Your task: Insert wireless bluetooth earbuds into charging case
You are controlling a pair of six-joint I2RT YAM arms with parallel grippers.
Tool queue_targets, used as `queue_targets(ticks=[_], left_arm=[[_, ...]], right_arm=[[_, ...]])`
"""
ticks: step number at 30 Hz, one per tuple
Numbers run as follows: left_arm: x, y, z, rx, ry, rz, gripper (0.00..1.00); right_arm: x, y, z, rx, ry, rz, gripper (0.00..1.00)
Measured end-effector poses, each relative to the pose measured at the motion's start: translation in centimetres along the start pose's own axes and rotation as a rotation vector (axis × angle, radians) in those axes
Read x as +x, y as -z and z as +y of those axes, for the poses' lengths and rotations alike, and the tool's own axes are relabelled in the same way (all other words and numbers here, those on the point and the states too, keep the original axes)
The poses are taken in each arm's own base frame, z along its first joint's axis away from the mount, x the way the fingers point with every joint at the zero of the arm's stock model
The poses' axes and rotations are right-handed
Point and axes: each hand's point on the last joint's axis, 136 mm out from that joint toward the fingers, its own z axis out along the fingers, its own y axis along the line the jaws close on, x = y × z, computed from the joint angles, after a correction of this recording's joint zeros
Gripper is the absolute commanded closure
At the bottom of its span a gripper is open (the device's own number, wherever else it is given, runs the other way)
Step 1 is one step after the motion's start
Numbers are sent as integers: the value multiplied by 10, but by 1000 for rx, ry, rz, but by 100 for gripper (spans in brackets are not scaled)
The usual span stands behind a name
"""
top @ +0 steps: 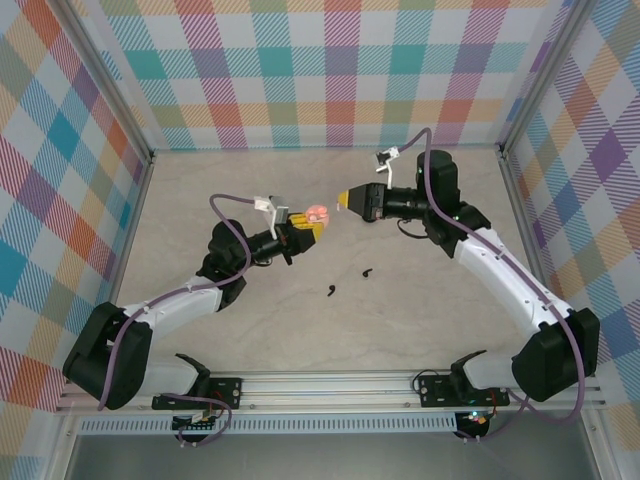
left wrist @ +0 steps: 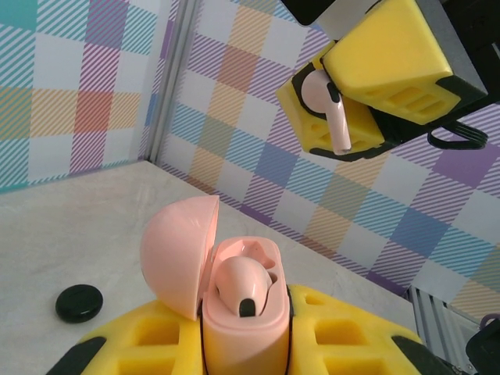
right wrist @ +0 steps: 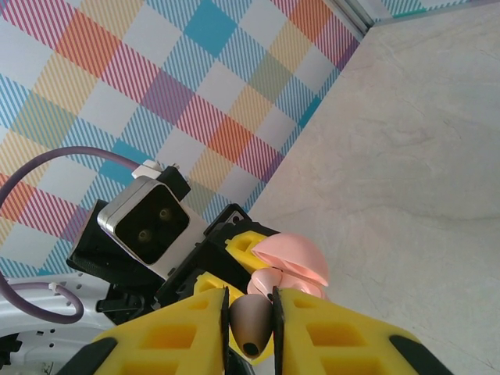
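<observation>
My left gripper [top: 303, 233] is shut on the pink charging case [left wrist: 244, 328], which it holds upright with the domed lid [left wrist: 178, 254] swung open to the left. One pale pink earbud [left wrist: 241, 283] sits in the case's near socket; the socket behind it is bare. Up and to the right, apart from the case, my right gripper [left wrist: 337, 101] is shut on a second pale pink earbud [left wrist: 334, 116], stem hanging down. In the right wrist view that earbud [right wrist: 251, 322] is pinched between the yellow fingers [right wrist: 180, 336], just above the case [right wrist: 287, 269]. Two black earbuds [top: 331, 291] [top: 367, 271] lie on the table.
A black round disc [left wrist: 78, 303] lies on the tabletop to the right of the case. Checked walls enclose the marble-look table [top: 450, 330] on three sides, with a metal rail [top: 330, 385] along the near edge.
</observation>
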Motion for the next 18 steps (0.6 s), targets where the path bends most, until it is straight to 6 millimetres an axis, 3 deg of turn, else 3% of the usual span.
queue_targets(ticks=[18], left_arm=[[-1, -3, -8, 23, 1, -7, 85]], right_arm=[[6, -18, 9, 9, 65, 14, 76]])
